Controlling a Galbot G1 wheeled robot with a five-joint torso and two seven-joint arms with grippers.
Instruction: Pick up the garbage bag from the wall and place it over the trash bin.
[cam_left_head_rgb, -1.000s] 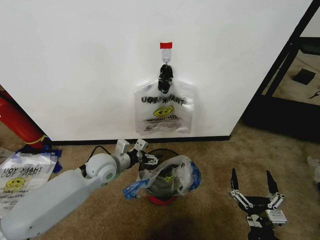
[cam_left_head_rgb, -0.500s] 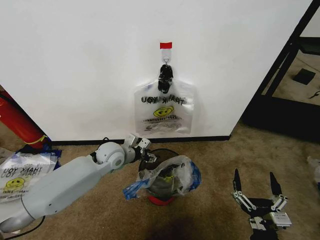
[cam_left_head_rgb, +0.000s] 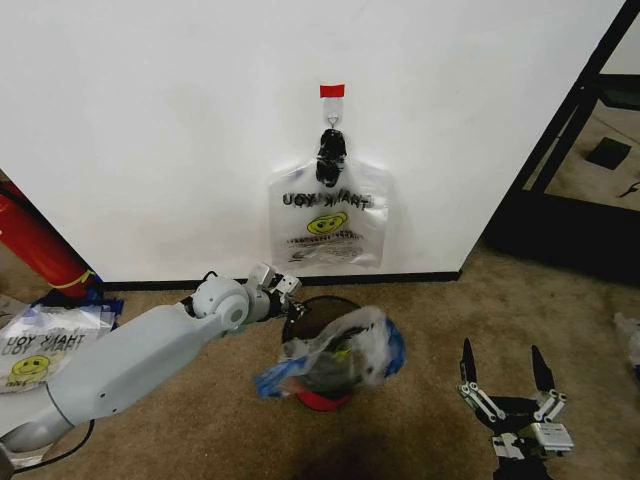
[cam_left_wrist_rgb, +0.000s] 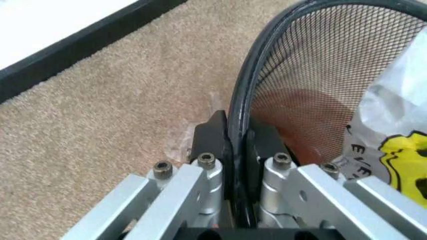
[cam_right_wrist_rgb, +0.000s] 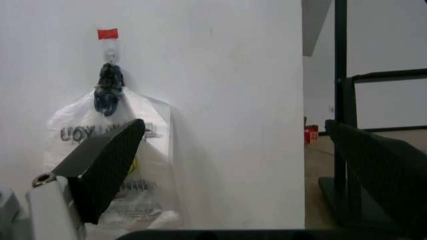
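Premises are presenting as a staged test room or lab corner rather than a lived-in home. A plain white wall with a black baseboard is standing as a free partition; its edge is ending right of the hook, with more floor showing beyond it. Tan carpet is running below the wall. A red tape strip is fixing a hook to the wall, and a printed bag is hanging from it. Left of the wall's base, spare bags are lying on the carpet beside a red cylinder. Right of the wall, black framing is standing.
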